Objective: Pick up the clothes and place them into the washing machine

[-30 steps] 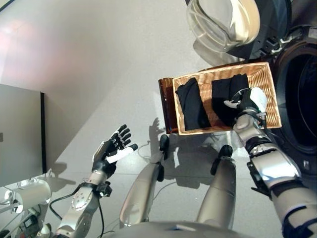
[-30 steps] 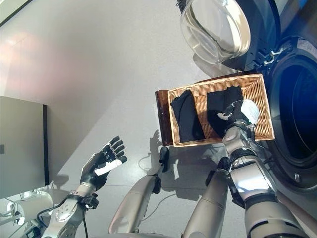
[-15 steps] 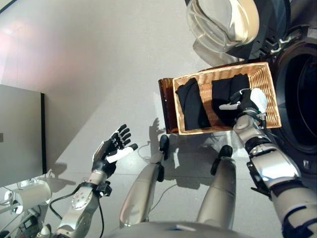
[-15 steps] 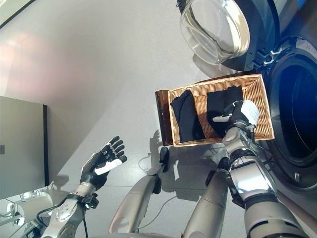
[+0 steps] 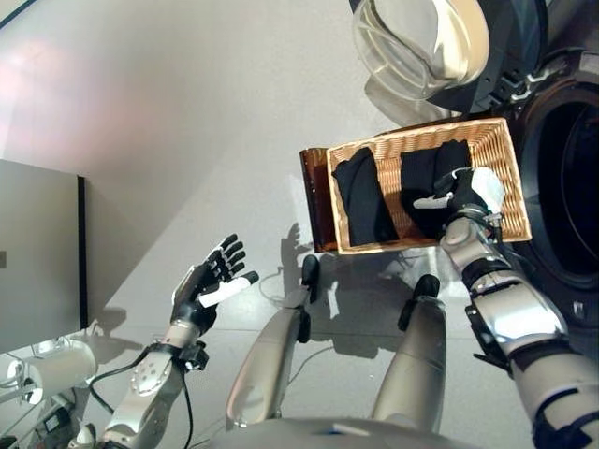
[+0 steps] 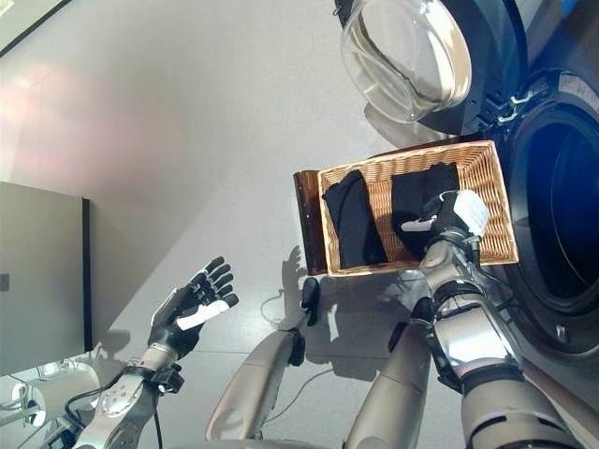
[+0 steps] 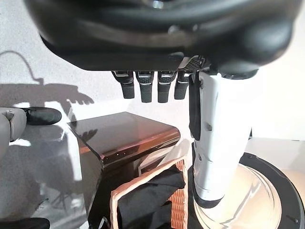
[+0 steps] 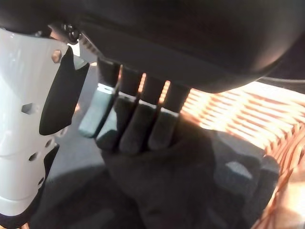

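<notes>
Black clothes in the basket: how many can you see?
2: one black garment on the wicker basket's left side, another to its right under the right hand. More may be hidden underneath.

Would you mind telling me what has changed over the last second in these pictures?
The right hand opened fully over the right-hand black garment in the wicker basket; its fingers rest on the cloth, not yet gripping. The left hand stays open and idle; the other black garment and washing machine door are unchanged.
</notes>
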